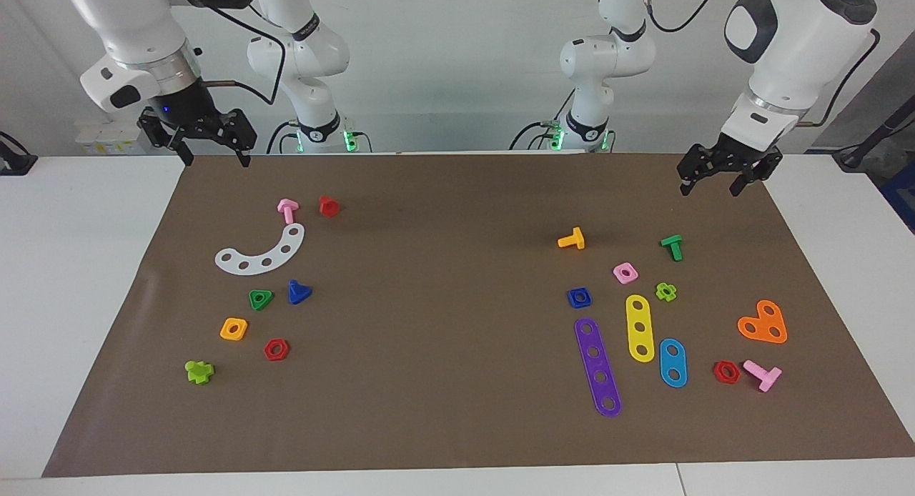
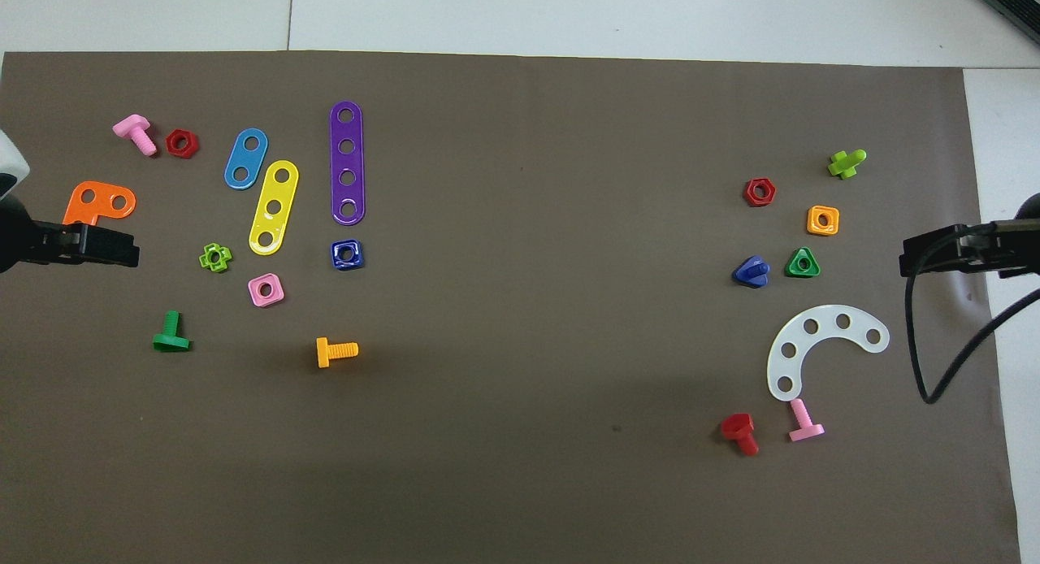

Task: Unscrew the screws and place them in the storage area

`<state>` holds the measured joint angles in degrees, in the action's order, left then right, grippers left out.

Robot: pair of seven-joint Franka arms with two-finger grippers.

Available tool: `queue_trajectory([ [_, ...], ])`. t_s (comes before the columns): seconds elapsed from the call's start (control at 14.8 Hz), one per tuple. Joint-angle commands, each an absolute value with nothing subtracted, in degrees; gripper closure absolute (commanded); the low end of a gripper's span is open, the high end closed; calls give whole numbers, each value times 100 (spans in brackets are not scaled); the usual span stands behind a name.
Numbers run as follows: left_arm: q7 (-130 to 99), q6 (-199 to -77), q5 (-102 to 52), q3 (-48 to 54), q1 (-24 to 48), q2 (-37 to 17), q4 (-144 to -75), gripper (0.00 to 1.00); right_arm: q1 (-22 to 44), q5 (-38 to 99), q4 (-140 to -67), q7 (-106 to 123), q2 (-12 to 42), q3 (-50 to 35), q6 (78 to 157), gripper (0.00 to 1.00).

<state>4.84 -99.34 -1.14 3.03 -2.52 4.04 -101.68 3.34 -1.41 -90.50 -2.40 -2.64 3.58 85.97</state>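
Note:
The blue screw with a triangular head lies free on the brown mat beside a green triangular nut, in the storage area by the white curved strip. It also shows in the overhead view. My right gripper is open and empty, raised over the mat at the right arm's end. My left gripper is open and empty, raised over the mat at the left arm's end. Both arms wait.
Around the white strip lie a pink bolt, a red bolt, orange and red nuts. At the left arm's end lie purple, yellow and blue strips, a blue square nut, an orange bolt and a green bolt.

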Motion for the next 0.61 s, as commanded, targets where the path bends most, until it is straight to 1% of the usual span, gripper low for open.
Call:
queue_trajectory([
  [0.0, 483, -9967, -70, 352, -325, 571, -10327, 0, 246, -79, -8974, -53, -141, 334, 8561, 0],
  [0.54, 483, -9967, -70, 352, -325, 571, -10327, 0, 272, -237, -9009, -61, -158, 325, 8640, 0],
])
